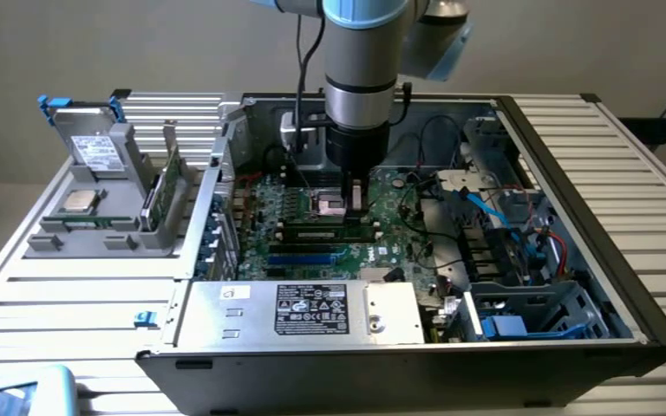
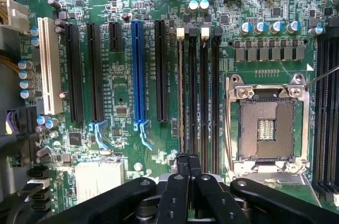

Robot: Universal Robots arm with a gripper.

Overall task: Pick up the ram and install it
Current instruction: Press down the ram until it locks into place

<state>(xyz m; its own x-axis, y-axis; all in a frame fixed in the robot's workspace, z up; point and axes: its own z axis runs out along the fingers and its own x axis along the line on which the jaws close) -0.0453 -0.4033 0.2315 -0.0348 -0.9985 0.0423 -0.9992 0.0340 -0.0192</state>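
My gripper (image 1: 345, 206) hangs over the motherboard (image 1: 310, 251) inside the open computer case, close to the processor socket (image 2: 266, 128). In the wrist view my gripper (image 2: 188, 160) is shut with nothing between its black fingers (image 2: 181, 167), whose tips sit over the lower ends of the long black memory slots (image 2: 198, 91). Not all the slots look bare. The ram (image 1: 79, 224) stands in one of them, close to the gripper.
The grey parts rack at the exterior view's left holds a hard drive (image 1: 93, 147), a square silver chip (image 1: 79, 201) and a taller green card (image 1: 166, 186). A power supply box (image 1: 298, 310) fills the case's near side. Cables (image 1: 489, 212) and a drive cage (image 1: 541, 303) crowd the exterior view's right.
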